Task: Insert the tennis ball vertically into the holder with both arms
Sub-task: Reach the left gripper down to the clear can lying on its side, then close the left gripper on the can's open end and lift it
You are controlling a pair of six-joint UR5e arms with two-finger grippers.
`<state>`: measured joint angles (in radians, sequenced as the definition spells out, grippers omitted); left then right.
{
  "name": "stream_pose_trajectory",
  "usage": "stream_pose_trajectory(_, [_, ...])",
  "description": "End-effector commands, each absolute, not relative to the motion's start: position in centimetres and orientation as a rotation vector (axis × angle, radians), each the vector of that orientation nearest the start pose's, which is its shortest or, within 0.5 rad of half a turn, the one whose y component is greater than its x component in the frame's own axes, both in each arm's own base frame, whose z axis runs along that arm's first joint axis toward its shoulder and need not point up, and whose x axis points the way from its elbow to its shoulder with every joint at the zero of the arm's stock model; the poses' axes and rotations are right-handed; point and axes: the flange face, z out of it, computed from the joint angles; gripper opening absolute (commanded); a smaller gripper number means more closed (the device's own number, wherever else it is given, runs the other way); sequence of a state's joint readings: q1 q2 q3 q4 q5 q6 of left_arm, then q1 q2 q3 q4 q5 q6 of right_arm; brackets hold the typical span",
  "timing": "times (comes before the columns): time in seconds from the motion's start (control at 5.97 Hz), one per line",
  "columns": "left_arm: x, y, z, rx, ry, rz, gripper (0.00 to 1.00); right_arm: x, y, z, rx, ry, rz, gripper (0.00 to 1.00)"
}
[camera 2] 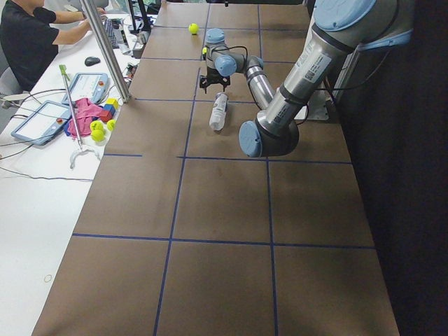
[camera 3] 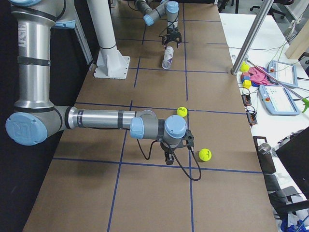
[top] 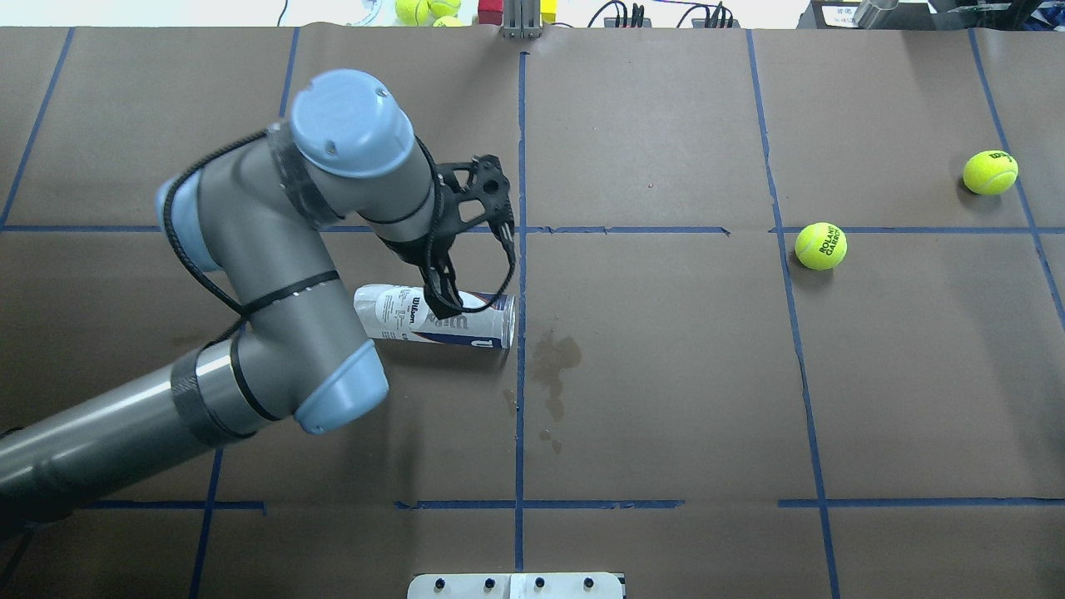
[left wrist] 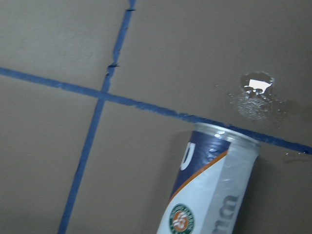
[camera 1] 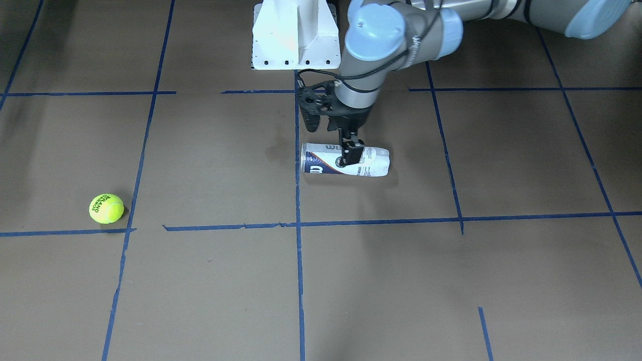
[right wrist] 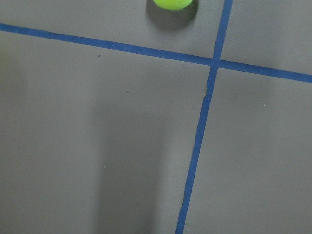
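Observation:
The holder [top: 399, 314], a clear can with a white and navy label, lies on its side near the table's middle. It also shows in the front view [camera 1: 373, 161] and the left wrist view [left wrist: 214, 195]. My left gripper [top: 449, 312] hovers above it, jaws spread. The can rests on the table. The tennis ball [top: 820, 246] with ROLAND GARROS lettering lies to the right in the top view, far left in the front view [camera 1: 106, 208]. My right gripper [camera 3: 169, 157] hovers near it; its jaws are open.
A second yellow ball [top: 990, 172] lies further right and back. Dark stains [top: 553, 358] mark the brown paper beside the can. The white pedestal [camera 1: 296, 35] stands at the robot side. More balls and blocks [top: 428, 10] sit beyond the far edge.

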<state>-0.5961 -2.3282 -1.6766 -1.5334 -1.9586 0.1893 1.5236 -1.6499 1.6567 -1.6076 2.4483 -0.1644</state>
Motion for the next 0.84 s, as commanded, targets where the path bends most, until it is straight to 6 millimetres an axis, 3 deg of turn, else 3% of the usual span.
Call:
stream_pose_trajectory(0.0, [55.9, -46.0, 15.3, 0.658, 0.586, 1.356, 1.0, 3.5, -46.0, 64.8, 0.009, -0.878, -0.146, 1.0])
stream_pose_trajectory(0.34, [58.5, -47.7, 14.0, 0.631, 0.445, 1.45, 1.0, 3.5, -45.9, 64.9, 0.005, -0.882, -0.143, 1.0])
stream_pose_trajectory(0.67, [61.0, -45.4, 14.1, 0.656, 0.343, 1.488, 1.0, 3.6, -45.9, 65.1, 0.051, -0.879, -0.165, 1.0])
